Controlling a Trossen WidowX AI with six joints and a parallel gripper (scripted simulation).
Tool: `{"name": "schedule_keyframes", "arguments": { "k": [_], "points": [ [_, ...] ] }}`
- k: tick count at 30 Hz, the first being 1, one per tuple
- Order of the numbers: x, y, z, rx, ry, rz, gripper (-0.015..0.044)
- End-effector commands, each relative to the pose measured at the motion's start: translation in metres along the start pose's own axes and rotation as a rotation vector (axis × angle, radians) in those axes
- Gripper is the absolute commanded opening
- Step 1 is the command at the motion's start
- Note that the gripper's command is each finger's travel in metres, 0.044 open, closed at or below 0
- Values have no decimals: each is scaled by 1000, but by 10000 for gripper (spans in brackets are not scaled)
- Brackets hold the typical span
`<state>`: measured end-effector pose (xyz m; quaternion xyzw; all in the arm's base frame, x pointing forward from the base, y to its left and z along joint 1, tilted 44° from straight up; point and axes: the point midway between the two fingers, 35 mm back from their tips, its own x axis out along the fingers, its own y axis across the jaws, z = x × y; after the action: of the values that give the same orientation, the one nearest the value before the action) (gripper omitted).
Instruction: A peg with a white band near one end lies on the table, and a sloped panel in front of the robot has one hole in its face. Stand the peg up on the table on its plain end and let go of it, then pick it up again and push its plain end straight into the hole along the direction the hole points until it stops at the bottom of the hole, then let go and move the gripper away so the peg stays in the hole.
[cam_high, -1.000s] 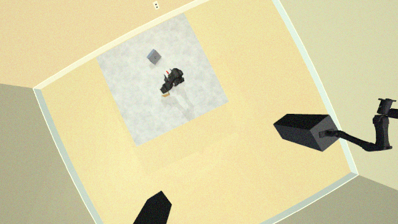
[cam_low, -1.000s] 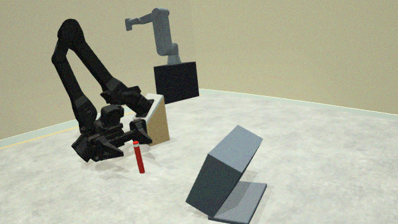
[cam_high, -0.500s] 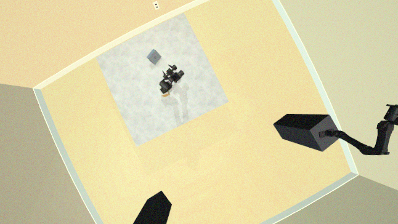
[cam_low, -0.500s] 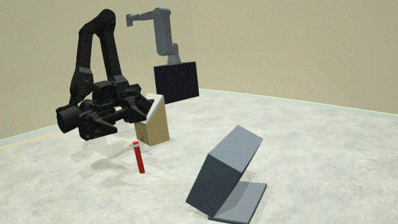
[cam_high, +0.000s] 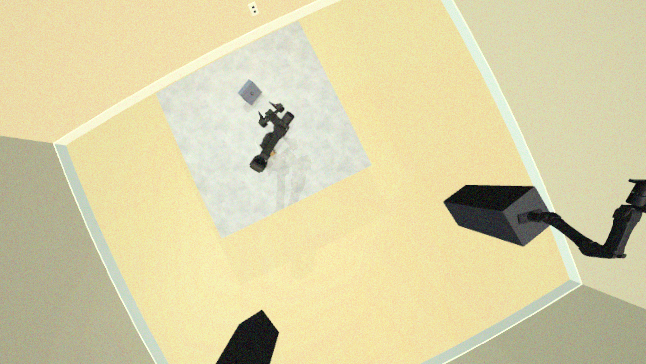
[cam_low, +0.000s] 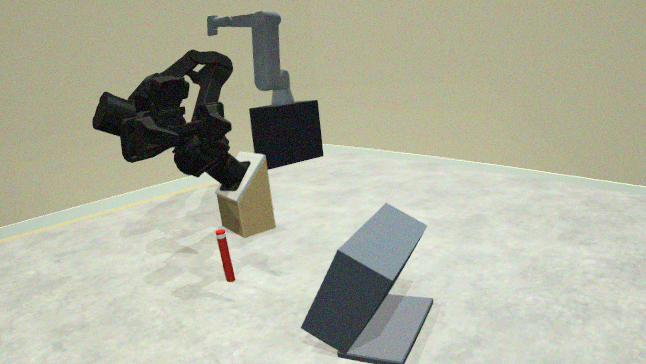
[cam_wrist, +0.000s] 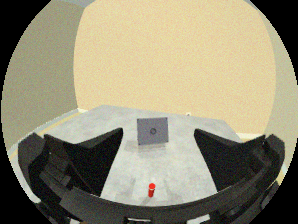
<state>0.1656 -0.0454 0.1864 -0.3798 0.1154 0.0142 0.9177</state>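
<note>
The red peg (cam_low: 225, 257) (cam_wrist: 151, 191) stands upright on the table on its plain end, with its white band near the top. It is not seen in the top view. My gripper (cam_high: 265, 108) (cam_wrist: 160, 132) is wide open and empty. It is held raised above the table, clear of the peg, which shows low between the fingers in the wrist view. The sloped panel (cam_high: 245, 92) (cam_low: 345, 295) (cam_wrist: 144, 136) stands beyond the peg. Its round hole (cam_high: 251, 93) (cam_wrist: 153, 131) is empty and faces the wrist camera; the exterior view does not show the hole.
The panel's flat base plate (cam_low: 395, 325) lies on the table. My arm is mounted on a tan wedge block (cam_low: 259, 210) with a white sloped top, behind the peg in the exterior view. A grey arm (cam_low: 266, 50) on a black box (cam_low: 287, 134) stands farther back.
</note>
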Motion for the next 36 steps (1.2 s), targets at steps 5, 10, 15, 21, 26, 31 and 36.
{"name": "schedule_keyframes", "arguments": {
  "k": [5, 10, 15, 21, 26, 31, 36],
  "points": [
    [0, 3, -1, 114, 55, 24, 440],
    [3, 5, -11, 243, 150, 78, 440],
    [6, 9, -22, 358, 262, 134, 440],
    [9, 15, -35, 468, 416, 198, 440],
    [10, 20, -46, 535, 565, 244, 440],
    [10, 25, -56, 570, 724, 278, 440],
    [9, 28, -65, 570, 885, 296, 440]
  ]
}}
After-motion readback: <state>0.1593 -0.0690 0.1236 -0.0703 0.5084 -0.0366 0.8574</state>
